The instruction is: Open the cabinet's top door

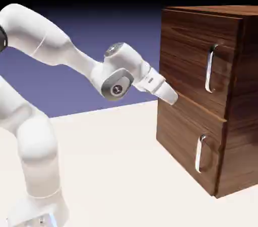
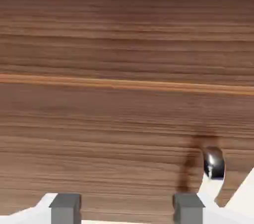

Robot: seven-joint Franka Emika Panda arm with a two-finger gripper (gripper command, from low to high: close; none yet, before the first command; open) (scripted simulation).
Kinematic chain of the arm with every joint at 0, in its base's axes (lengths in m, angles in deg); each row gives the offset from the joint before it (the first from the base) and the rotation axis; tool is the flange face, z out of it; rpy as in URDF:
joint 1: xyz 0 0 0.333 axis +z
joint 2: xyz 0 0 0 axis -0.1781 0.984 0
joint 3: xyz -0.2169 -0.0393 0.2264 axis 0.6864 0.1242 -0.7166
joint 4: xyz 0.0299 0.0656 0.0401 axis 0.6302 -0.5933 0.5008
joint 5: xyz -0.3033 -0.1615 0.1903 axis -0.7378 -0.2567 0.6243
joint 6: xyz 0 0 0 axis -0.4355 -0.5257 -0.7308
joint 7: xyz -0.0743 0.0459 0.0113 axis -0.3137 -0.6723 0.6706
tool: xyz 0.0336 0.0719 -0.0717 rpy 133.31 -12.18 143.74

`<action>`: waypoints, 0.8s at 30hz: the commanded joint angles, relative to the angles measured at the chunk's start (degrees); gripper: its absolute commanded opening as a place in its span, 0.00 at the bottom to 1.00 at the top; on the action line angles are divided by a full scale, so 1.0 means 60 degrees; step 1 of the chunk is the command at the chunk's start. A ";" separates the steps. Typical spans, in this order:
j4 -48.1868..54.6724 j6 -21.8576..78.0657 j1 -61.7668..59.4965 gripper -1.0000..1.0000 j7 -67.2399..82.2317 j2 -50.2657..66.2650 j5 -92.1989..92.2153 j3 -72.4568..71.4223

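Closing on the cabinet (image 1: 201, 95), gripper (image 1: 171, 95) at the front's left edge, well short of the handle.

Cabinet stands at the table's (image 1: 116, 170) right side; top door (image 1: 194, 60) looks shut, flush with the panel below, its long silver handle (image 1: 210, 68) on the right of the panel. I have the gripper nosed toward the seam (image 2: 124, 85) between the two panels, still held off with a clear gap. Hand view is filled with wood grain; fingertips (image 2: 65, 207) stand apart, nothing between them, a silver handle end (image 2: 214, 163) off to one side. Risk as I judge it: pushing on from here rams the wood, and closing now grabs nothing. Drifting low could catch the lower handle (image 1: 200, 153) and pull the wrong panel.
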 commanded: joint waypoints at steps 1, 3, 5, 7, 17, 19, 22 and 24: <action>0.0064 0.0025 0.0136 0.50 -0.0310 -0.0054 -0.0416 0.0153; 0.0193 0.0075 0.0407 0.50 -0.0930 -0.0163 -0.1246 0.0458; 0.0322 0.0125 0.0678 0.50 -0.1549 -0.0271 -0.2077 0.0763; 0.0451 0.0175 0.0949 0.50 -0.2168 -0.0379 -0.2908 0.1068; 0.1095 0.0425 0.2305 0.50 -0.5265 -0.0921 -0.7061 0.2592; 0.1224 0.0475 0.2576 0.50 -0.5885 -0.1029 -0.7891 0.2897; 0.1417 0.0551 0.2983 0.50 -0.6814 -0.1192 -0.9137 0.3355; 0.1546 0.0601 0.3254 0.50 -0.7433 -0.1300 -0.9968 0.3660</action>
